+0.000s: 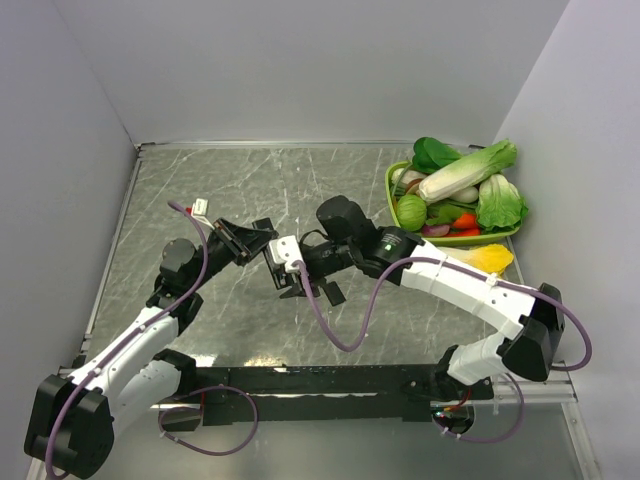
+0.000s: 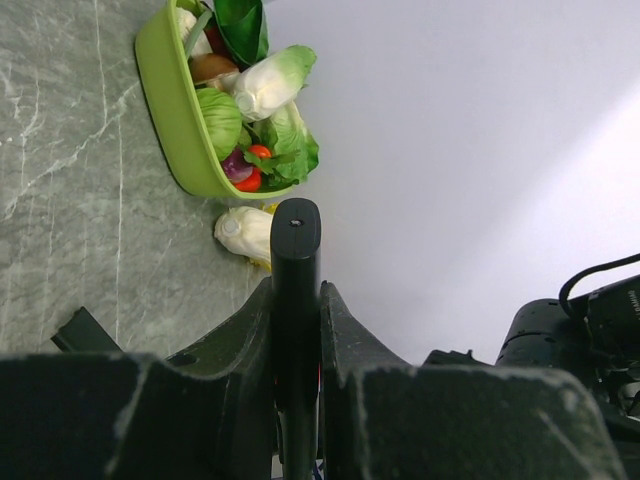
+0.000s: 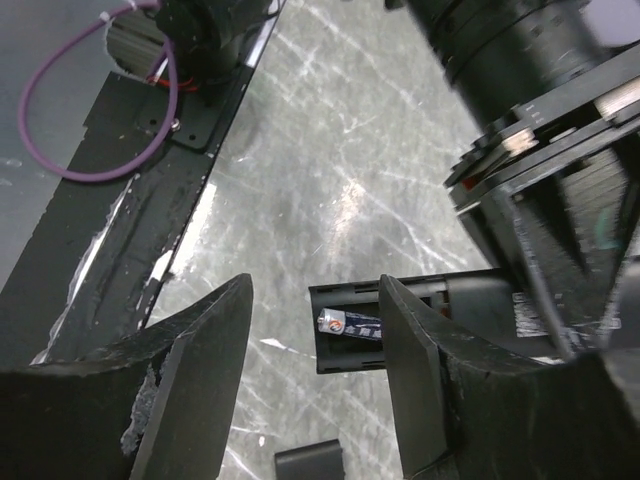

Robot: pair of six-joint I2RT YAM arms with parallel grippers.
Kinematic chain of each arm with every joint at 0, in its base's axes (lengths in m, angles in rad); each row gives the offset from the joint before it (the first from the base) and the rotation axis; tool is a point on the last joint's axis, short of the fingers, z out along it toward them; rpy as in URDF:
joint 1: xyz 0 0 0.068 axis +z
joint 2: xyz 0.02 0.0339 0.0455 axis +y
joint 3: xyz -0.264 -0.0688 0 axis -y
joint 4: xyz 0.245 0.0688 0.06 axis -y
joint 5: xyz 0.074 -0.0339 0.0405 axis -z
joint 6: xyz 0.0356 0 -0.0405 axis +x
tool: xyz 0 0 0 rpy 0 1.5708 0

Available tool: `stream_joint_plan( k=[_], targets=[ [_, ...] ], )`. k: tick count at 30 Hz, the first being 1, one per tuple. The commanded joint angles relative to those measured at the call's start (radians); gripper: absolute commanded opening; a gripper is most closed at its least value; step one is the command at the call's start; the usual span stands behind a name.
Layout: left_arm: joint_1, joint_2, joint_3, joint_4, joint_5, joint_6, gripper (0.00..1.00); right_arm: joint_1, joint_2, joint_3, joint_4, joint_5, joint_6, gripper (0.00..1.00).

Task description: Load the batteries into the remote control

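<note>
In the left wrist view the black remote control (image 2: 296, 250) is seen edge-on, sticking up between the fingers of my left gripper (image 2: 296, 292), which is shut on it above the table. The right wrist view shows the remote control (image 3: 430, 305) with its back compartment uncovered. One battery (image 3: 350, 324), silver-tipped with a blue label, lies in the compartment's upper slot. My right gripper (image 3: 315, 285) is open beside that end, holding nothing; its right finger (image 3: 430, 370) overlaps the remote. A flat black cover piece (image 3: 310, 462) lies on the table below. From above, both grippers (image 1: 250, 240) (image 1: 292, 283) meet mid-table.
A green basket (image 1: 392, 190) of vegetables stands at the back right, with a yellow-white vegetable (image 1: 490, 258) beside it. The cover piece (image 1: 332, 293) lies near the right gripper. A black strip (image 1: 330, 378) runs along the table's near edge. White walls enclose the marble table.
</note>
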Motion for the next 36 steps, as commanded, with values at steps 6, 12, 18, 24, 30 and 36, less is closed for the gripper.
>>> stream_joint_plan(
  k=[6, 12, 18, 24, 30, 36],
  targets=[
    [0.005, 0.0, 0.049, 0.015, 0.003, 0.0, 0.01, 0.012, 0.042, 0.074, -0.057, -0.004, -0.048, 0.57],
    [0.008, -0.005, 0.046, 0.015, 0.001, 0.001, 0.01, 0.011, 0.048, 0.068, -0.06, 0.02, -0.053, 0.56],
    [0.009, -0.007, 0.048, 0.012, 0.004, 0.003, 0.01, 0.011, 0.055, 0.068, -0.071, 0.04, -0.057, 0.55],
    [0.011, -0.008, 0.043, 0.012, 0.001, 0.0, 0.01, 0.011, 0.057, 0.066, -0.071, 0.073, -0.06, 0.53],
    [0.013, -0.01, 0.043, 0.008, 0.0, -0.002, 0.01, 0.011, 0.049, 0.052, -0.054, 0.108, -0.06, 0.5],
    [0.014, -0.01, 0.041, 0.013, 0.003, -0.003, 0.01, 0.011, 0.042, 0.052, -0.047, 0.088, -0.054, 0.5]
  ],
)
